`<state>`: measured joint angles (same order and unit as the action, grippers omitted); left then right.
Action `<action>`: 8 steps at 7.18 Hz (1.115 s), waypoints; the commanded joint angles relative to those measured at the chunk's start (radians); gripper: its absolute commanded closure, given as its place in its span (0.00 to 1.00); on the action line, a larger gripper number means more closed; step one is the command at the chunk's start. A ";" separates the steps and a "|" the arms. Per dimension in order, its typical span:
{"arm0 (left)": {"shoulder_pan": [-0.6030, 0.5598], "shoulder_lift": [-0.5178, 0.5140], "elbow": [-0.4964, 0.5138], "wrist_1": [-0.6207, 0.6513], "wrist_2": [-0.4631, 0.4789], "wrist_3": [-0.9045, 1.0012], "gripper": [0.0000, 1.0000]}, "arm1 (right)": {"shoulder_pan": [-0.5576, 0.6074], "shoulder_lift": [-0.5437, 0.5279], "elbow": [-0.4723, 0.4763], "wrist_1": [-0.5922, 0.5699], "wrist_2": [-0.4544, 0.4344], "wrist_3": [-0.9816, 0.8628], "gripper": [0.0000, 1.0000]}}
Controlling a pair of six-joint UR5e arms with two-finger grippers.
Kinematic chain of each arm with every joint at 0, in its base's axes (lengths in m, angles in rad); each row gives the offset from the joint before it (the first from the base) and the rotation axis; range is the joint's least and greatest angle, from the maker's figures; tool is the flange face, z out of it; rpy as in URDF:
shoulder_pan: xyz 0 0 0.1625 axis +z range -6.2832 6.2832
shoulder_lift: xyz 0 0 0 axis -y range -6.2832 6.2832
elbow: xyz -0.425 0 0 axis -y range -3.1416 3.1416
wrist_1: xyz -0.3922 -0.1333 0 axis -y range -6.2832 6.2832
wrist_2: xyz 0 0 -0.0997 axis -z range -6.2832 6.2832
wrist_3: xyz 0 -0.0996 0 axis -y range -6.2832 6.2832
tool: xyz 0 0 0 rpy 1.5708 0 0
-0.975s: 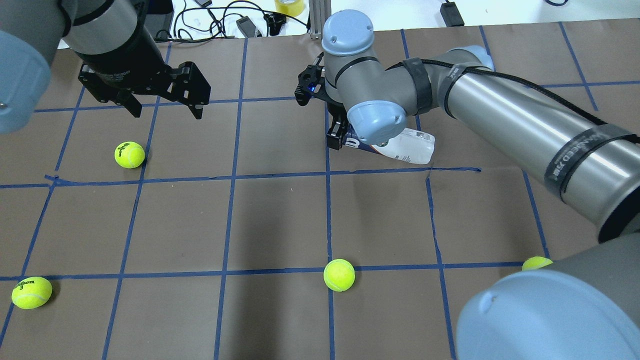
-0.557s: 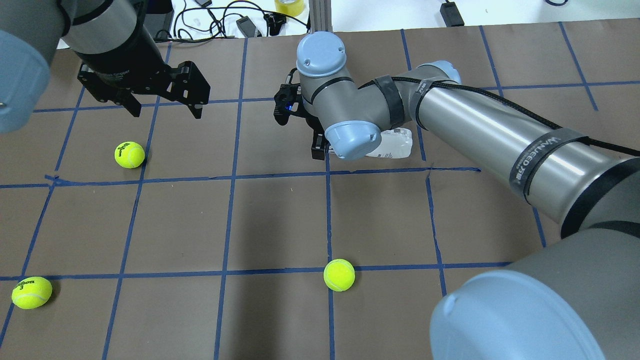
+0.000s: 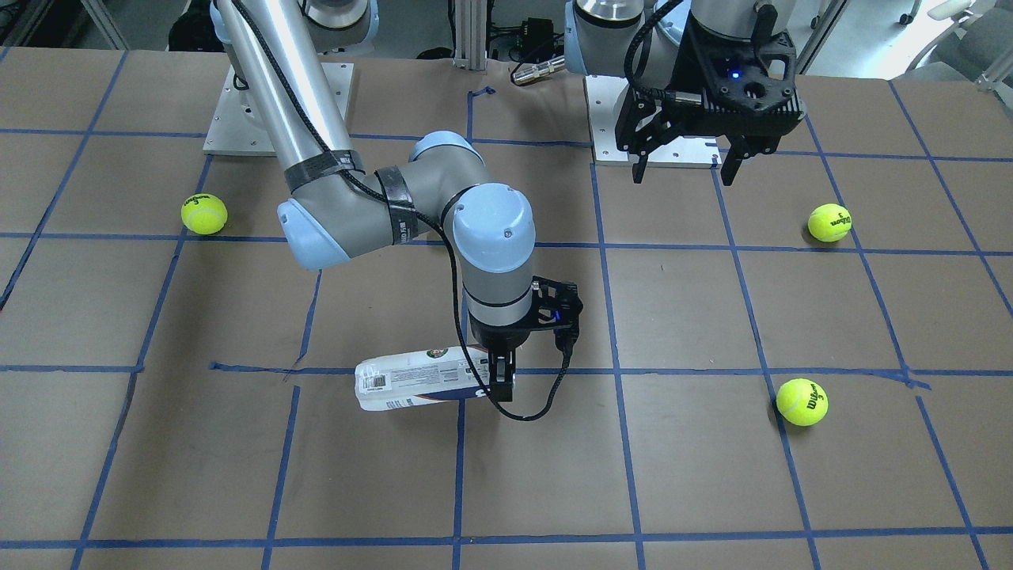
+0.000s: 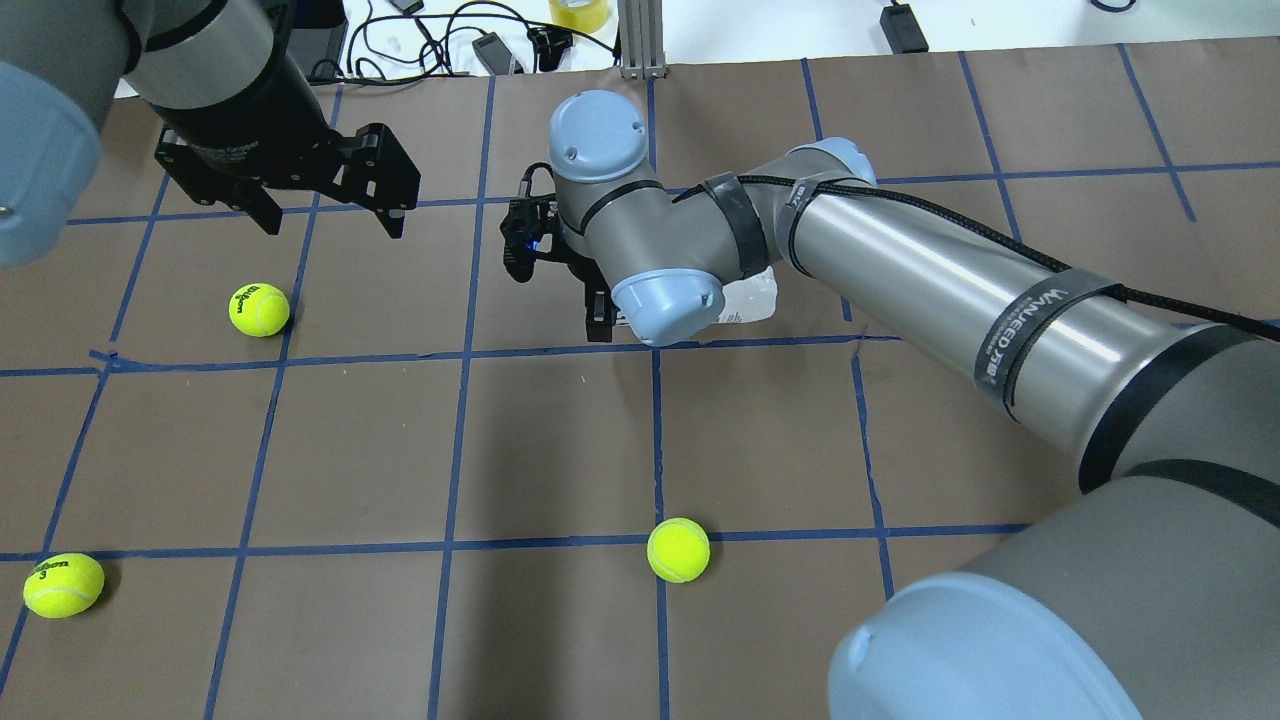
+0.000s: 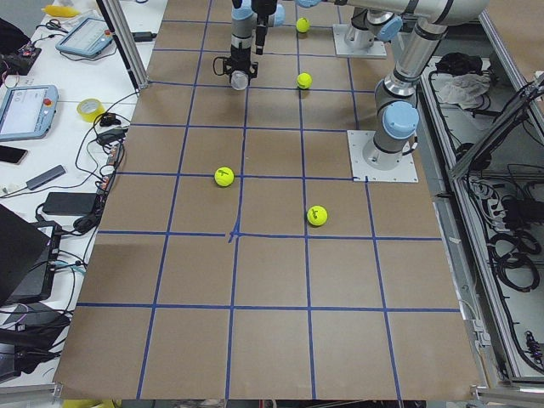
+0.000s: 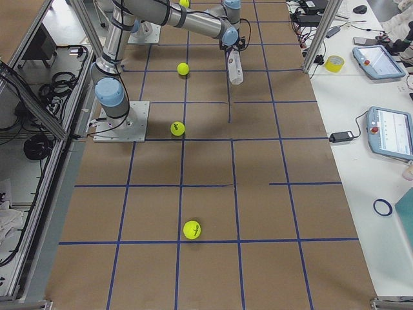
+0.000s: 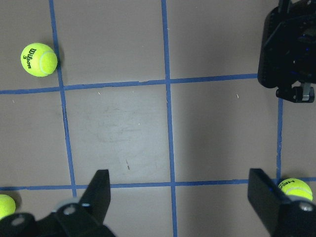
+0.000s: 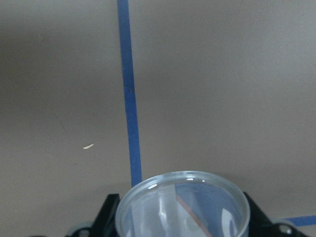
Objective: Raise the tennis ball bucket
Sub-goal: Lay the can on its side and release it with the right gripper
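The tennis ball bucket (image 3: pixel 411 384) is a clear can with a white and navy label. It lies roughly horizontal, and I cannot tell whether it touches the brown paper. My right gripper (image 3: pixel 500 385) is shut on its open end. In the right wrist view the clear rim (image 8: pixel 182 180) sits between the black fingers (image 8: pixel 109 213). In the overhead view the right arm hides most of the can (image 4: pixel 750 298), and the right gripper (image 4: pixel 598 318) shows beside it. My left gripper (image 4: pixel 330 222) hangs open and empty above the table, far from the can, and also shows in the front view (image 3: pixel 682 168).
Yellow-green tennis balls lie loose on the paper, one (image 4: pixel 259 309) below the left gripper, one (image 4: pixel 63 585) at the near left and one (image 4: pixel 678 549) at the near middle. A further ball (image 3: pixel 203 214) lies on the robot's right. Cables and tape (image 4: pixel 578 12) lie past the far edge.
My right arm has swung to the left with the can in its gripper, carrying it less than one grid square over. The left arm and the balls have not moved.
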<state>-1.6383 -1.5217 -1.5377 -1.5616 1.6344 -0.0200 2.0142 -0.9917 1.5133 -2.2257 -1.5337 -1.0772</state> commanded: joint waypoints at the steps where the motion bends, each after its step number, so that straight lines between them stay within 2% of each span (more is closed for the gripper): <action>1: 0.000 0.000 0.001 0.000 -0.001 0.000 0.00 | 0.033 0.008 -0.001 -0.003 0.021 0.029 1.00; 2: 0.000 0.000 0.001 0.000 -0.001 0.000 0.00 | 0.043 0.024 -0.001 -0.005 0.020 0.058 1.00; 3: 0.000 0.000 0.001 0.000 -0.001 0.000 0.00 | 0.043 0.024 -0.001 -0.003 0.023 0.057 0.91; 4: 0.002 0.000 0.001 0.002 -0.002 0.000 0.00 | 0.043 0.025 -0.001 -0.003 0.052 0.062 0.59; 5: 0.002 0.000 0.001 0.000 -0.001 -0.001 0.00 | 0.043 0.028 0.001 0.004 0.094 0.107 0.14; 6: 0.002 0.000 0.001 0.000 -0.001 0.000 0.00 | 0.043 0.031 0.001 0.011 0.134 0.138 0.00; 7: 0.002 0.002 0.001 0.000 0.001 -0.001 0.00 | 0.041 0.031 -0.002 0.005 0.176 0.151 0.00; 8: 0.002 0.002 0.001 -0.003 0.001 0.000 0.00 | 0.041 0.025 -0.001 0.009 0.170 0.151 0.00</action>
<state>-1.6368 -1.5207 -1.5370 -1.5623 1.6346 -0.0207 2.0562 -0.9626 1.5125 -2.2191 -1.3794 -0.9360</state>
